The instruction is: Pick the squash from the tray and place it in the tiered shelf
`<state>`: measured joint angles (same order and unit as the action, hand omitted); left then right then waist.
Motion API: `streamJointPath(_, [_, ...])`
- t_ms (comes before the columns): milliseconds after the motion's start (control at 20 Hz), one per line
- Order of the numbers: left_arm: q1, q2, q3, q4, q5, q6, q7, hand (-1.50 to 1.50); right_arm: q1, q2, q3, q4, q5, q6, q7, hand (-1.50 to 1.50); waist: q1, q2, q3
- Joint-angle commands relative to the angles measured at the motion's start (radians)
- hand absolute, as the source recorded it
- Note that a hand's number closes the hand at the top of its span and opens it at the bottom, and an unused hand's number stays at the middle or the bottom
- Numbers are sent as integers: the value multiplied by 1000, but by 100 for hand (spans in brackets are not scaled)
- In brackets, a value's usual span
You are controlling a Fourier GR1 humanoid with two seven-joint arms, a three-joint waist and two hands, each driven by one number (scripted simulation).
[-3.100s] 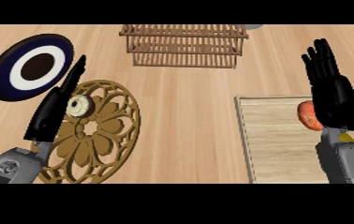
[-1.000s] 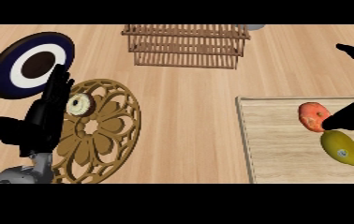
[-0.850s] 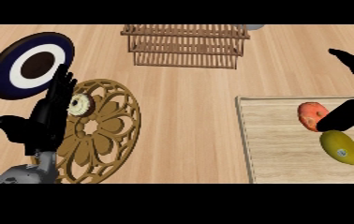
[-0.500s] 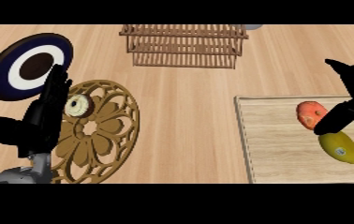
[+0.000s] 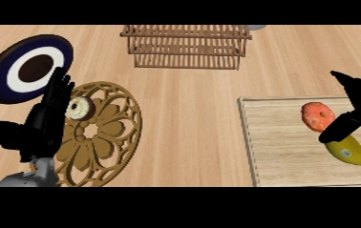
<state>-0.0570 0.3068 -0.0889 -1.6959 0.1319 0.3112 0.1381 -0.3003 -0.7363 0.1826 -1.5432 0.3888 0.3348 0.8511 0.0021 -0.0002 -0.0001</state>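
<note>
The wooden tray point(image 5: 282, 146) holds the orange-red squash point(image 5: 318, 116) and, just nearer, a yellow-green fruit point(image 5: 346, 150); the tiered shelf point(image 5: 187, 46) stands well beyond the tray's far-left corner. Left of the tray lie an openwork trivet point(image 5: 102, 139) and a blue plate point(image 5: 28, 67), with the left robot hand point(image 5: 46, 119) straight-fingered over the trivet's edge. The right robot hand point(image 5: 339, 129) is spread wide over the tray's right end, one finger across the yellow-green fruit.

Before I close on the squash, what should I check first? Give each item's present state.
1. Squash lying on the tray: ok.
2. Squash grasped: not ok; right hand is open, one finger across the yellow-green fruit's end.
3. Yellow-green item out of the grasp: not ok, it lies close beside the squash.
4. Tiered shelf upright and in view: ok.
5. Left hand out of the way, far left: ok.
</note>
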Motion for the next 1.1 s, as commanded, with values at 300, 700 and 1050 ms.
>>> streamJointPath(300, [8, -44, 75, 51, -23, -73, -52, 0, 49, 99, -82, 70, 155, 5, -140, -150, -1, 0, 0])
streamJointPath(700, [36, -49, 84, -96, -47, -94, 79, 0, 32, 149, -135, 167, 237, -6, -259, -150, 2, -1, 0])
streamJointPath(1050, [31, -109, 82, 7, -91, -119, -25, 0, 52, 242, -146, 224, 305, -25, -272, -150, 0, -1, 0])
